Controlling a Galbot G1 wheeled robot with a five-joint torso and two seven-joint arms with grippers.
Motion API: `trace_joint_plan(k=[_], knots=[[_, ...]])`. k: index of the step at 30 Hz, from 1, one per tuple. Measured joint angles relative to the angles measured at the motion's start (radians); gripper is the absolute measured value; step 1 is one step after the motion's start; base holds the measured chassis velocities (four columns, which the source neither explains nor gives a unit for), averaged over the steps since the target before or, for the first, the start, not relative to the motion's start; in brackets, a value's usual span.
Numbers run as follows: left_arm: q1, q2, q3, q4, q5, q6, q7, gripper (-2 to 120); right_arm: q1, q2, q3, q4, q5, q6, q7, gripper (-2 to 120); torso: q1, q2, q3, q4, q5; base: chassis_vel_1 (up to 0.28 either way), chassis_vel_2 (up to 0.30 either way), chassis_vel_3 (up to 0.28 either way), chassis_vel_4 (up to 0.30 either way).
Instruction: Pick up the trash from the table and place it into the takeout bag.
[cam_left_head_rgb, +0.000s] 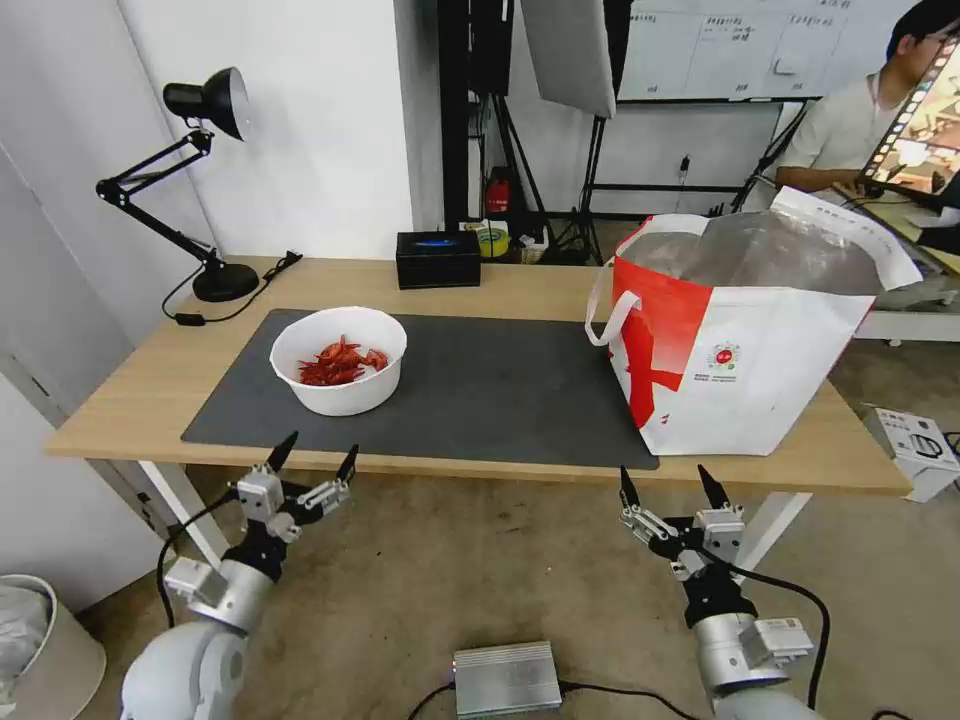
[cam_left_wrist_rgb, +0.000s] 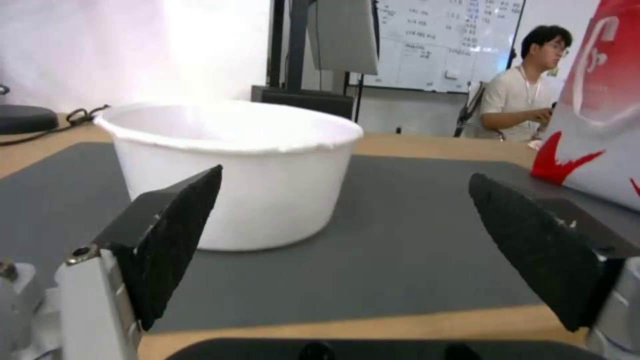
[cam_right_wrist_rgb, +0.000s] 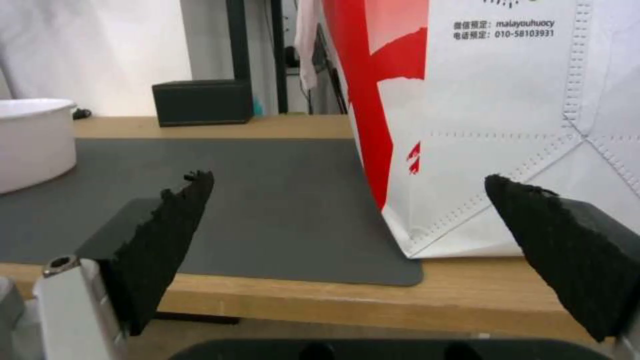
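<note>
The large white takeout bag with red panel and silver foil lining (cam_left_head_rgb: 745, 350) is stood at the right end of the dark grey mat (cam_left_head_rgb: 480, 390) on the light-wood table (cam_left_head_rgb: 130, 390), its top open. The white bowl of red shells (cam_left_head_rgb: 340, 360) is set on the mat's left part, well apart from the bag, with a black box (cam_left_head_rgb: 438, 259) behind. Left gripper (cam_left_head_rgb: 315, 460) and right gripper (cam_left_head_rgb: 672, 487) are held spread and empty just before the table's front edge.
</note>
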Motion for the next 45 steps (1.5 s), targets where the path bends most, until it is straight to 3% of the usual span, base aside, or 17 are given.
trace_joint_plan(k=[7, 19, 36, 45], knots=[[-0.037, 0.052, -0.012, -0.009, -0.041, 0.051, -0.022, 100, 0.0, 0.0, 0.0, 0.0, 0.0, 0.0, 0.0, 100, 0.0, 0.0, 0.0, 0.0, 0.0001, 0.0, 0.0, 0.0, 0.0], [-0.138, 0.202, -0.003, 0.012, -0.136, 0.15, -0.088, 100, 0.0, 0.0, 0.0, 0.0, 0.001, 0.0, 0.0, 100, 0.0, 0.0, 0.0, 0.0, -0.0002, 0.0, 0.0, 0.0, 0.0], [-0.353, 0.39, 0.124, 0.196, -0.23, 0.173, -0.128, 100, 0.0, 0.0, 0.0, 0.0, 0.001, 0.0, 0.0, 100, 0.0, 0.0, 0.0, 0.0001, 0.0, 0.0, 0.0, 0.0, 0.0], [-0.516, 0.476, 0.225, 0.306, -0.253, 0.252, -0.172, 100, 0.0, 0.0, 0.0, 0.0, 0.001, 0.0, 0.0, 100, 0.0, 0.0, 0.0, 0.0001, 0.0, 0.0, 0.0, 0.0, 0.0]])
